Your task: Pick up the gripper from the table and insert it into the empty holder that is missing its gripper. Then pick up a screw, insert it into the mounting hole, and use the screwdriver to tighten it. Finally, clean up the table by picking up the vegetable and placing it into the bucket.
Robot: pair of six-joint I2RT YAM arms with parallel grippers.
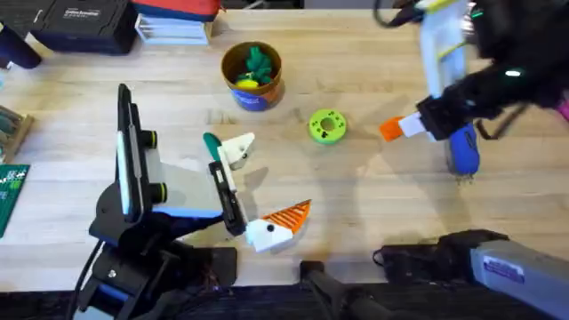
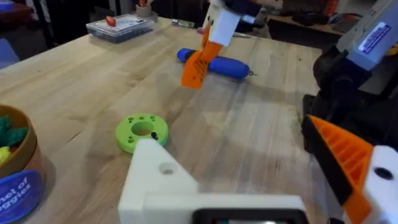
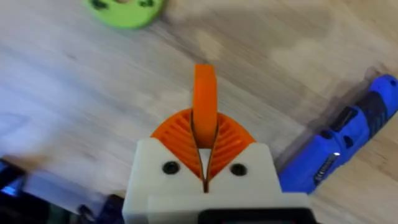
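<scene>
The blue screwdriver [image 1: 462, 148] lies on the table [image 1: 373, 191] at the right, also seen as the screwdriver [image 3: 348, 134] and the screwdriver [image 2: 214, 63]. My right gripper [image 1: 391, 129] hovers just left of it, orange pads [image 3: 204, 118] pressed together, shut on the loose orange gripper piece. My left gripper [image 1: 262, 187] stands open low over the front middle, nothing between its fingers. A teal-green vegetable [image 1: 212, 142] lies beside its far white finger [image 1: 236, 151]. The orange-brown bucket [image 1: 252, 89] stands at the back middle, holding green and yellow toys. The empty holder is my left gripper's bare white finger; the screw is out of view.
A lime-green disc with holes [image 1: 326, 126] lies between the bucket and my right gripper; the disc [image 2: 142, 132] is ahead of my left gripper. Black cases [image 1: 80, 22] and a clear box [image 1: 173, 31] line the back left. A green circuit board [image 1: 11, 191] sits at the left edge.
</scene>
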